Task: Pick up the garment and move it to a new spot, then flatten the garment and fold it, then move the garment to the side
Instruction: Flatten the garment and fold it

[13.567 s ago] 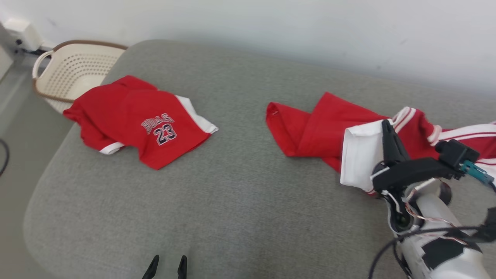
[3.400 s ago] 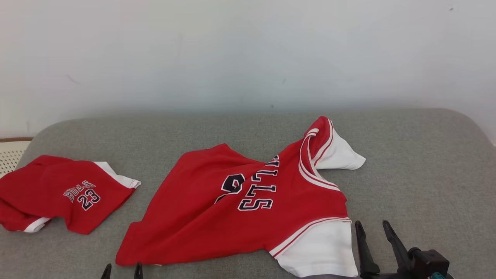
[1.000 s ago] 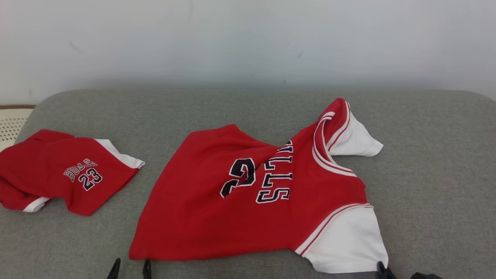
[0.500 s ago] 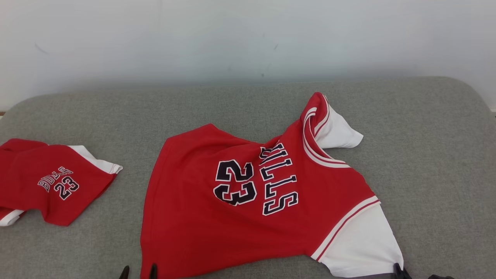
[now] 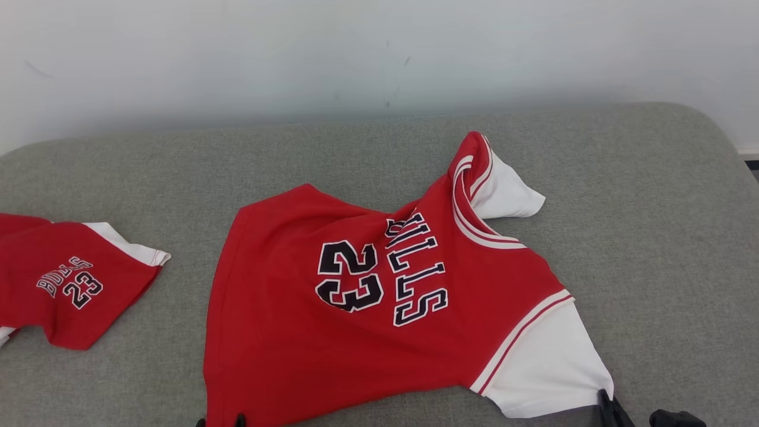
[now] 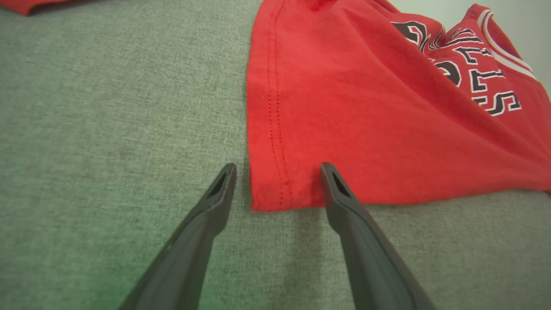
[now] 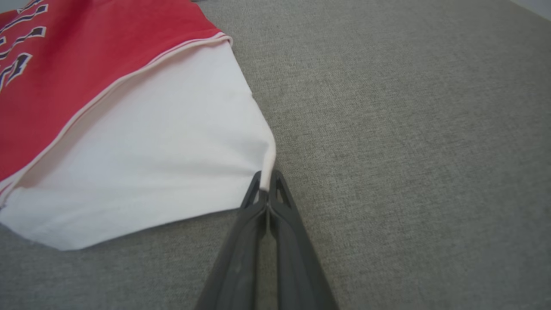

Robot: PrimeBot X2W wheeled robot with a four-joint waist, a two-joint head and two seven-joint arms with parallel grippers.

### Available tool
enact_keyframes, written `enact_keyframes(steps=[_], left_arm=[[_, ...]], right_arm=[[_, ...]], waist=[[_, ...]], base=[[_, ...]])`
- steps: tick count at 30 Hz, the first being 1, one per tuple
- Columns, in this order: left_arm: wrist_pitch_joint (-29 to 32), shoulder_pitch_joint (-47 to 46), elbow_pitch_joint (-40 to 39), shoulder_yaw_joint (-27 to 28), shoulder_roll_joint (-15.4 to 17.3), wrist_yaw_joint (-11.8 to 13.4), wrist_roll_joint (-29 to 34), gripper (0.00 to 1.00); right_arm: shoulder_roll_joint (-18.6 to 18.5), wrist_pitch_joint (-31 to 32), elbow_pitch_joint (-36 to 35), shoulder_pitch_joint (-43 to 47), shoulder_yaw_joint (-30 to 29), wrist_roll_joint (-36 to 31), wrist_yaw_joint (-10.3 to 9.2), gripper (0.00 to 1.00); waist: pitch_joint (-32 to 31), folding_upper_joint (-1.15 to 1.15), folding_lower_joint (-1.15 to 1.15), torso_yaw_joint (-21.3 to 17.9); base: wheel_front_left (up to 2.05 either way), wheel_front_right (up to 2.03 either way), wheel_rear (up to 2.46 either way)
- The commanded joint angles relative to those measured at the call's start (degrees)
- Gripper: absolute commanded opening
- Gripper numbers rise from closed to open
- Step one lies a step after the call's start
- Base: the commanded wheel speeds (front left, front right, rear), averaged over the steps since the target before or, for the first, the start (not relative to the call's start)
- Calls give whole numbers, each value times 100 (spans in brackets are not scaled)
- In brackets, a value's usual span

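Note:
The garment is a red jersey with white sleeves and "BULLS 23" in dark letters, spread on the grey cushion. Its far sleeve and collar stay bunched up. My right gripper is at the bottom right, shut on the outer corner of the near white sleeve; in the right wrist view the closed fingertips pinch the sleeve's hem. My left gripper is open at the jersey's near left corner. In the left wrist view its fingers straddle the red hem corner, low over the cushion.
A second red garment with a small "BULLS 23" print and white trim lies at the left, a gap of grey cushion away from the jersey. A pale wall runs behind. The cushion's rounded right edge is near the frame's right side.
The jersey's body has been drawn flatter, so the "23" now shows in full. My right gripper stays shut on the sleeve. The head camera has shifted, and the hem corner now lies between my left fingers.

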Motion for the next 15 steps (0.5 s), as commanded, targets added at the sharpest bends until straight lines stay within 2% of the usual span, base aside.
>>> enact_keyframes(steps=[1,7,8,9,10,11,12,15], left_arm=[[-6,-24,50,-13,5,-36,-45,100],[-2,-83,143,-32,4,-134,-149,100],[-2,-81,130,-42,3,-145,-182,93],[-2,-74,123,-53,2,-163,-187,85],[-2,-67,112,-58,2,-186,-205,49],[-2,-60,83,-53,3,-191,-279,33],[-2,-55,41,-68,2,-222,-282,0],[-3,-14,8,-31,9,-252,-345,0]], right_arm=[[-25,1,-7,-58,11,16,-3,0],[2,1,-47,-102,35,31,-3,0],[3,1,-56,-118,40,41,-3,0],[1,2,-64,-126,40,52,-3,0],[-1,2,-69,-130,40,58,-3,0],[1,1,-76,-136,41,66,-3,0],[4,1,-84,-147,43,75,-3,0],[28,1,-132,-175,24,91,-3,0]], waist=[[14,0,0,-9],[47,0,0,-30],[51,0,0,-31],[54,0,0,-30],[56,0,0,-27],[59,0,0,-23],[62,0,0,-21],[67,0,0,-2]], base=[[0,0,0],[0,0,0],[0,0,0],[0,0,0],[0,0,0],[0,0,0],[0,0,0],[0,0,0]])
